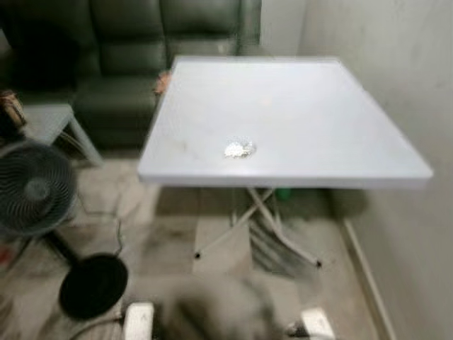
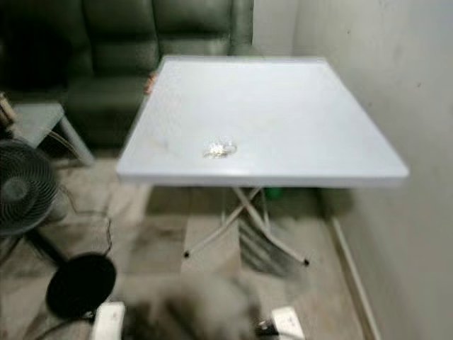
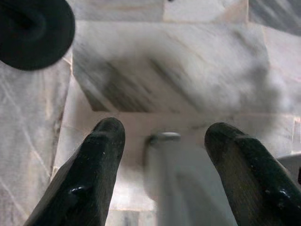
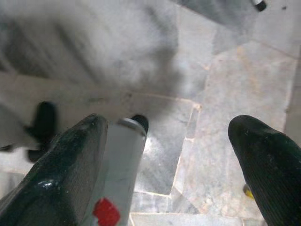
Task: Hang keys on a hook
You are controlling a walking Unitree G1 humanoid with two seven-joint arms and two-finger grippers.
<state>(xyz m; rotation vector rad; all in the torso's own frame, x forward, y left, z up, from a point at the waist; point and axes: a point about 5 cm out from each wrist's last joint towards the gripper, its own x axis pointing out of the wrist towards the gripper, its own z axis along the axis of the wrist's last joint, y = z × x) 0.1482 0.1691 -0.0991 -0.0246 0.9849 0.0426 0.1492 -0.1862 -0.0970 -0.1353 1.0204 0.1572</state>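
Left gripper [image 3: 162, 136] and right gripper [image 4: 188, 129] hang wide over floor; keys [image 1: 239, 149] on desk [image 1: 318, 113] look light, loose, likely best pinched by ring

Keys [image 1: 239, 148] on the table [image 1: 340, 127] near its front edge, sofa [image 1: 141, 42] behind, fan [image 1: 32, 188] left.
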